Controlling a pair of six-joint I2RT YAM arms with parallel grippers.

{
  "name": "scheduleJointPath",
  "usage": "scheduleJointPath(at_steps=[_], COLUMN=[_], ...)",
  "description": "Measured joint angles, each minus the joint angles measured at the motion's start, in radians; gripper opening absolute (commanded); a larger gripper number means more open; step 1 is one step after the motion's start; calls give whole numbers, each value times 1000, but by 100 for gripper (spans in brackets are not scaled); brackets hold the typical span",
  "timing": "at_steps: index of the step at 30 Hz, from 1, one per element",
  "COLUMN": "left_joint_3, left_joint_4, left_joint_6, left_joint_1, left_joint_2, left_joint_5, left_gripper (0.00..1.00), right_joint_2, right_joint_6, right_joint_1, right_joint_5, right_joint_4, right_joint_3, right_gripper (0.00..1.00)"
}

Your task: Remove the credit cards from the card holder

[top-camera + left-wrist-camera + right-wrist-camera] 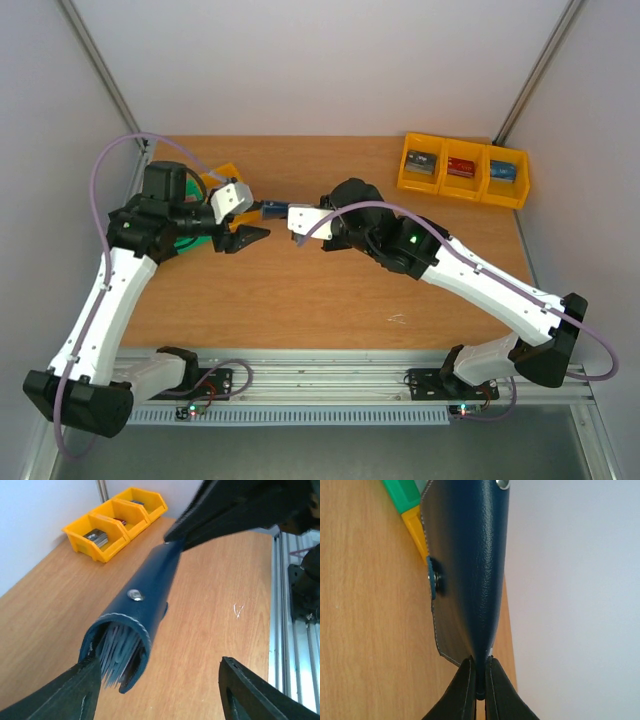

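And the right hand pinches the card holder aloft, left hand gaping wide at its mouth, credit cards showing inside.

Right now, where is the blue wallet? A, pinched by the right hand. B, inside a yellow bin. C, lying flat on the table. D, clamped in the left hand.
A: the right hand is shut on one end of the wallet, while the left hand stands open at the other end, where the cards show inside.
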Motion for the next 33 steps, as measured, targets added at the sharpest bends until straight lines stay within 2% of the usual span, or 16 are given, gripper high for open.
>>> scheduleJointPath(at_steps=[4,6,12,20,21,24,26,30,33], left_joint_3=[-13,-31,-25,-14,-15,-32,-40,-46,-71], left_joint_4=[-27,-14,121,87,91,159,209,293,336], left_joint_6=[115,125,-8,60,60,31,2,-47,-63], left_joint_1=[4,3,2,23,23,22,21,21,20], left_joint_2=[-57,-90,-59,-48,-50,-55,-47,-13,-6], left_joint_5=[-5,-9,-38,-32,-28,-10,-7,-16,-13], left_gripper=[81,84,87,83,79,60,51,49,52], right_joint_2=[3,8,12,29,31,42,41,41,42], right_joint_6=[4,11,36,41,41,41,41,41,42], right_joint_1=[-6,-6,-17,-45,-50,-62,-67,-77,-93], right_joint_5=[-33,-49,-60,-81,-83,-97,-103,-110,-132], right_joint_4=[16,23,36,39,39,37,37,30,29], right_joint_3=[4,8,12,26,31,56,63,63,63], right_gripper=[1,1,1,1,1,1,1,1,1])
